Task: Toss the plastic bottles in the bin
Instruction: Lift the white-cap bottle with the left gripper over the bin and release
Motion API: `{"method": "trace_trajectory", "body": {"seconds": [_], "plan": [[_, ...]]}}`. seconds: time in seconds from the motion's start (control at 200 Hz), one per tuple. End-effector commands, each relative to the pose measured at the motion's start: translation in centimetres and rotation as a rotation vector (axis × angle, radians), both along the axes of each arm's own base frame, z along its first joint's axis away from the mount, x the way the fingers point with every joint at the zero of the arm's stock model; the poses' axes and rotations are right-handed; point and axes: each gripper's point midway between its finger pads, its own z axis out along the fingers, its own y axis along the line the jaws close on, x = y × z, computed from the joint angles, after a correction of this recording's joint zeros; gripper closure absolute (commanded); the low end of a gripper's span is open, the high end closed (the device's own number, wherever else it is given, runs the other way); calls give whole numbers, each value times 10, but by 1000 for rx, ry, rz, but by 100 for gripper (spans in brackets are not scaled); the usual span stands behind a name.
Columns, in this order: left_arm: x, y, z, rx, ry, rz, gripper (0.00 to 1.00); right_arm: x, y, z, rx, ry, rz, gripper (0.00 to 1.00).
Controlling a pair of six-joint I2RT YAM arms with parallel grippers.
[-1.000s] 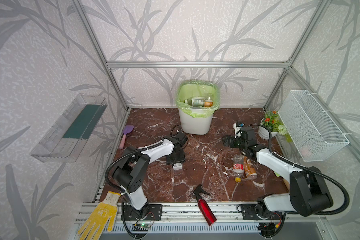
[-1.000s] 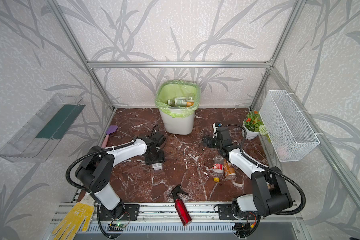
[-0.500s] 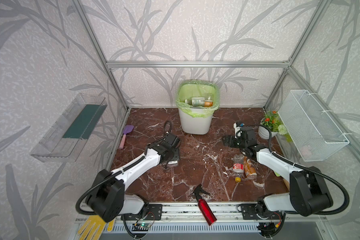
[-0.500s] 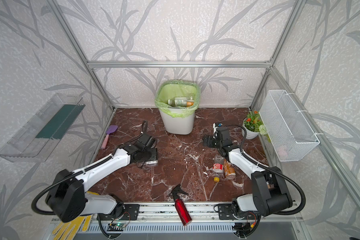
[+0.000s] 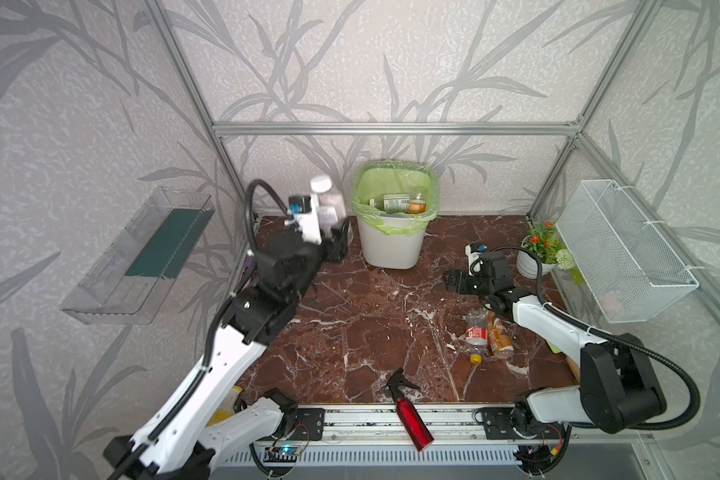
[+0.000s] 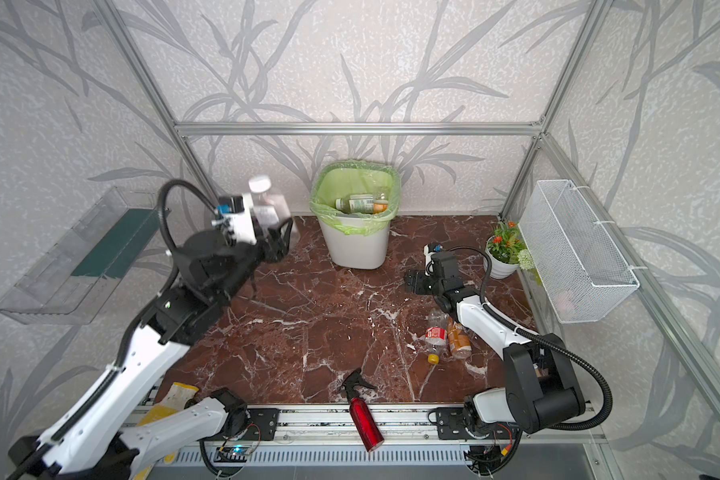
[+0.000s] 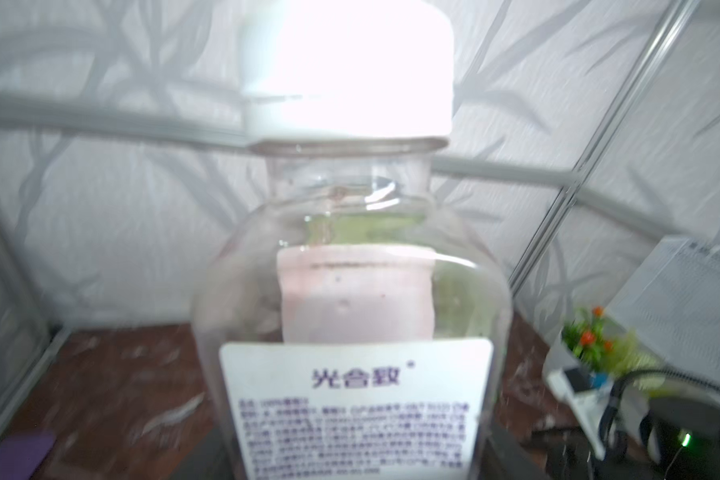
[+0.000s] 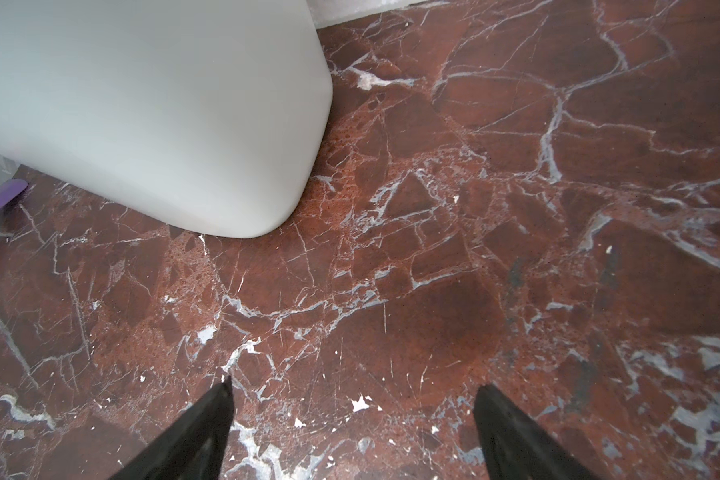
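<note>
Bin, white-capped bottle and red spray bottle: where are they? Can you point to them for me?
bin [image 5: 389, 245]: in a top view, on its white front wall.
white-capped bottle [image 5: 320, 183]: in a top view, on its cap.
red spray bottle [image 5: 413, 422]: in a top view, on its red body.

A clear white-capped bottle [image 5: 324, 201] with a white label hangs upright in the air, just left of the bin [image 5: 391, 249]. The bin is a white wastebasket lined with light-green plastic, with several bottles [image 5: 396, 204] lying inside. On the desk [image 5: 371, 332], a red-labelled bottle [image 5: 473, 332] and an orange bottle [image 5: 498, 340] lie side by side.
</note>
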Motion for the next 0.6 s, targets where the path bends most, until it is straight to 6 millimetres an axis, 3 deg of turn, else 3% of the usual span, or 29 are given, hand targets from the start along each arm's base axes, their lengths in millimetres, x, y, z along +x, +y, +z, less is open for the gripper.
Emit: {"method": "trace_trajectory", "body": {"seconds": [0.0,0.01,0.04,0.045,0.09,0.125,0.205,0.26,0.315,0.32,0.325,0.34,0.465,0.595], "plan": [[49,-48,70,62,-84,-108,34,7,12,24,41,-70,13,9],[52,-48,77,58,-80,-107,33,7,13,25,44,-70,13,9],[78,-61,70,77,-23,-105,27,7,15,26,49,-71,16,9],[84,-64,62,87,2,-105,26,7,15,25,50,-71,16,9],[100,-65,66,67,28,-82,19,5,15,27,54,-72,19,9],[106,-64,60,40,41,-72,2,2,15,28,53,-76,18,9],[119,-73,20,78,167,-108,1,-4,8,30,36,-90,2,9],[111,-67,12,93,188,-101,1,-7,4,28,17,-92,0,9],[96,-52,19,81,139,-64,1,-9,2,26,-3,-84,3,9],[92,-49,30,71,110,-59,1,-9,2,26,-4,-84,3,9],[94,-48,21,78,124,-54,1,-9,2,26,-5,-85,3,9],[85,-41,37,63,75,-39,1,-9,2,26,-9,-83,5,9],[46,1,39,93,23,67,1,-8,1,25,-17,-81,5,9],[20,33,9,156,75,144,1,-6,2,22,-18,-64,4,9]]}}
